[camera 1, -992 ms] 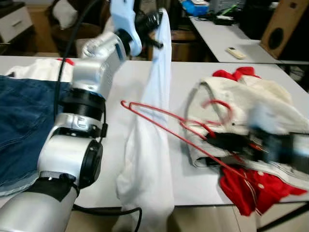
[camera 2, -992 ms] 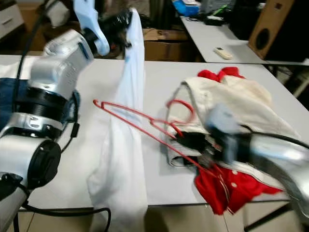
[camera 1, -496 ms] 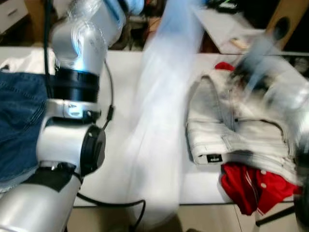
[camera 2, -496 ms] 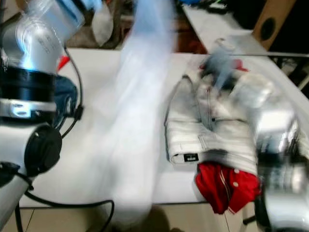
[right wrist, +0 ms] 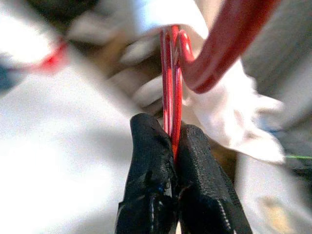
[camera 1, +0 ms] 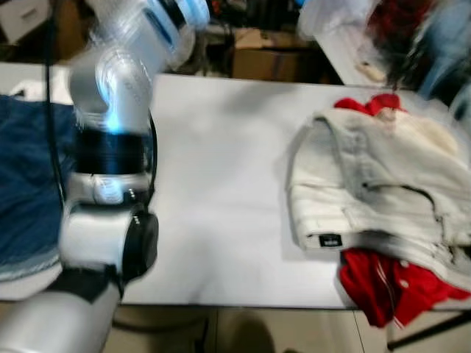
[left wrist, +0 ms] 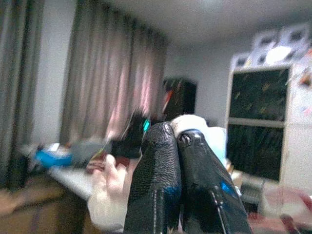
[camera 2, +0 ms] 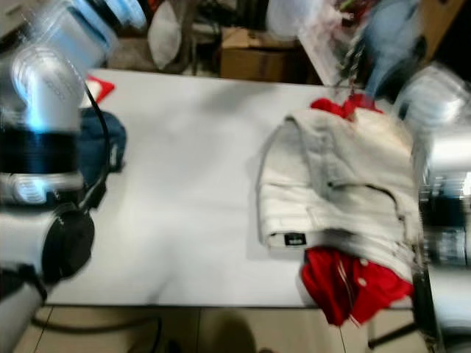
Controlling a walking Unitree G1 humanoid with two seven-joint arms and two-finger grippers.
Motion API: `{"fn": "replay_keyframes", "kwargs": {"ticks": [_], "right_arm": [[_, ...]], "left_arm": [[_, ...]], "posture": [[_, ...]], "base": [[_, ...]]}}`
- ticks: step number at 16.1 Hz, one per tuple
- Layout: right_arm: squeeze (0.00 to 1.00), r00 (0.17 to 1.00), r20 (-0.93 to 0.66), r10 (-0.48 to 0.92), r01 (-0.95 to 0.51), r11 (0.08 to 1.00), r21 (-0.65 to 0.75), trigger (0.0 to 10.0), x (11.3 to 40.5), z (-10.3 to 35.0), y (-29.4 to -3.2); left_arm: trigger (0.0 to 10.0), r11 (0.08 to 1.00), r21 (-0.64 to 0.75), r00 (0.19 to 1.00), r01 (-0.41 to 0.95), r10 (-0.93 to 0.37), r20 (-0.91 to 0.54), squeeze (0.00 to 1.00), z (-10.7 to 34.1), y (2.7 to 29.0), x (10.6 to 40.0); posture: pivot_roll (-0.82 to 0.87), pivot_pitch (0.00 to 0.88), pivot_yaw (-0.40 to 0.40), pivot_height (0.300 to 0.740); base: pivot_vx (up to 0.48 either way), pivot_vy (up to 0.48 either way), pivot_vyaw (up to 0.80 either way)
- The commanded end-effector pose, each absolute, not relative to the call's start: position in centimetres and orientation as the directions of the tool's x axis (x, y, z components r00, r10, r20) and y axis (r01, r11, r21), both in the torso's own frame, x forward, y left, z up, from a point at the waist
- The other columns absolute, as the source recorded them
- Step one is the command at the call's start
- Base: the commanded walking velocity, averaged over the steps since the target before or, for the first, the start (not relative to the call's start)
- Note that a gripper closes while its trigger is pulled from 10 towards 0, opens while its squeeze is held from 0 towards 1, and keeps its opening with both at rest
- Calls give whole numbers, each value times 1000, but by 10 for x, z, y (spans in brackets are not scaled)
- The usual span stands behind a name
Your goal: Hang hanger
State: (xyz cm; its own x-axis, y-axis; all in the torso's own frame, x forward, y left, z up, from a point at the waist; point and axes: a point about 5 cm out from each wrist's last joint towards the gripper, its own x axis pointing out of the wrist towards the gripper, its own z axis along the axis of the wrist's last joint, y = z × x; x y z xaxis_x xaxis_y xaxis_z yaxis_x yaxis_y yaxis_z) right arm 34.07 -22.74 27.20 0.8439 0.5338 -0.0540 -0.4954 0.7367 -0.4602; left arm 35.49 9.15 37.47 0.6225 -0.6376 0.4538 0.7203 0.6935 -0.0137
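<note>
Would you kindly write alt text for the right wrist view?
The right gripper has its two black fingers shut on the thin red hanger, whose hook curves away above. Blurred white cloth hangs behind it.

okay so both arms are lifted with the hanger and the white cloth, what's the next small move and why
Probably carry the red hanger steadily up toward wherever it hangs, both grips kept closed. The right gripper has its jaws clamped on the hanger's wires, the left gripper pinches the white cloth, and both are raised above the table.

Glossy red wire hanger (right wrist: 171, 83); matt black textured fingers (right wrist: 151, 175); smooth white table (camera 1: 221, 169); off-white denim-like trousers (camera 1: 375, 184).
</note>
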Motion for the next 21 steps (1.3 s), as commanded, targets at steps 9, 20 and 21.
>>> {"fn": "replay_keyframes", "kwargs": {"ticks": [9, 20, 21], "right_arm": [[0, 520, -539, 663, -848, 476, -233, 10000, 234, 207, -245], [0, 702, -248, 668, -712, 648, -272, 10000, 211, 277, -277], [0, 764, -204, 612, -645, 708, -288, 10000, 219, 278, -281]], "left_arm": [[10000, 775, 77, 759, 627, -630, 162, 0, 300, 61, 372], [10000, 867, 88, 846, 491, -451, -284, 0, 149, 122, 391], [10000, 822, 80, 782, 563, -499, -373, 0, 129, 121, 382]], "posture": [[-96, 0, -17, 740], [-117, 0, 10, 740], [-116, 0, 11, 740]], "base": [[0, 0, 0], [0, 0, 0], [0, 0, 0]]}}
